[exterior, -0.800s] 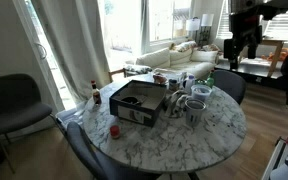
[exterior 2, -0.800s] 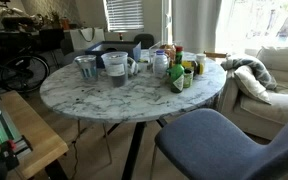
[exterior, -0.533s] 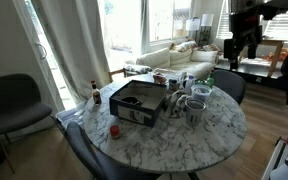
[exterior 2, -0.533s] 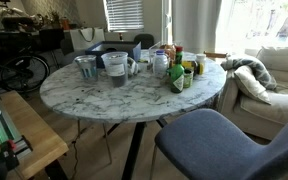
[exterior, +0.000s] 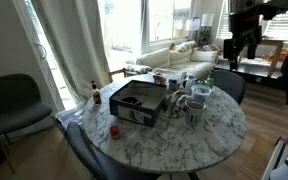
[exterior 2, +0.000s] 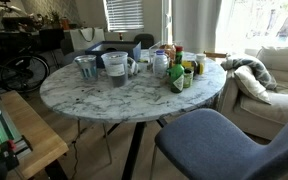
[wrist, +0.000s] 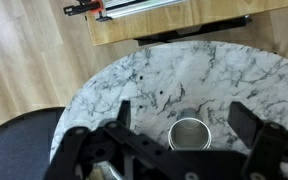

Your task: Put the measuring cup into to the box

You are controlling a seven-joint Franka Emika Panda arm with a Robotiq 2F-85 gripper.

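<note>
Now my gripper (exterior: pixel 241 52) hangs high above the table (exterior: pixel 219 132), jaws wide apart and empty. The measuring cup (exterior 2: pixel 115 68) stands just beside a glass (exterior 2: pixel 85 67), apart from the box (exterior: pixel 139 100). Coming down carelessly, I might knock that glass over.

— What sits on your marble surface (exterior: pixel 212 140)?
— Item one: dark bottle, red cap (exterior: pixel 95 93), near the edge. Item two: small red object (exterior: pixel 114 129), standing alone.
— And around it?
— You have two grey chairs (exterior: pixel 14 100), one blue chair (exterior 2: pixel 219 140), one pale sofa (exterior: pixel 179 58).
</note>
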